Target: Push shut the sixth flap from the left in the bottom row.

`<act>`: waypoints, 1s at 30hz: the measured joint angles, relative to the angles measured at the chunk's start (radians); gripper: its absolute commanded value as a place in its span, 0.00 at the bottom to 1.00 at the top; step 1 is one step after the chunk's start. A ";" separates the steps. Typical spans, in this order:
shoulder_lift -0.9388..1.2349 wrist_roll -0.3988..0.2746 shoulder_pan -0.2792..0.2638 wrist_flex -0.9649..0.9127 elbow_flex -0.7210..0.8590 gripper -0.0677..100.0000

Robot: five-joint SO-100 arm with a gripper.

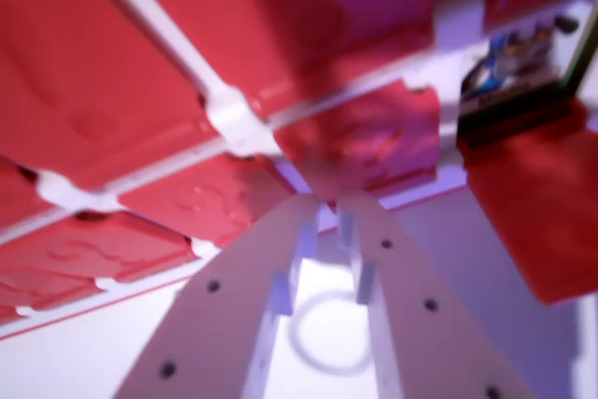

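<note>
Now we are pressing the tool (329, 201), tips together, against a red flap (374, 142).
Just right of the tool, an open flap (537, 217) is hanging down; we are likely needing to shift there.

The flaps (140, 63) are red plastic with a smooth, slightly glossy finish and faint embossed relief. The frame (234, 123) dividing them is white plastic, smooth and matt. The gripper (322, 207) jaws are white plastic, matt, with dark screw heads (431, 305) set into them. To the upper right of the jaws, the open flap (542, 212) exposes a printed picture card (519, 58) with a glossy surface.
</note>
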 measured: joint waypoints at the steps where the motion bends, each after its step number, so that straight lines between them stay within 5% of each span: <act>1: 0.000 0.000 0.000 -0.006 0.000 0.02; 18: -0.008 0.002 -0.002 0.005 -0.002 0.02; 30: 0.336 0.002 -0.002 0.008 0.264 0.02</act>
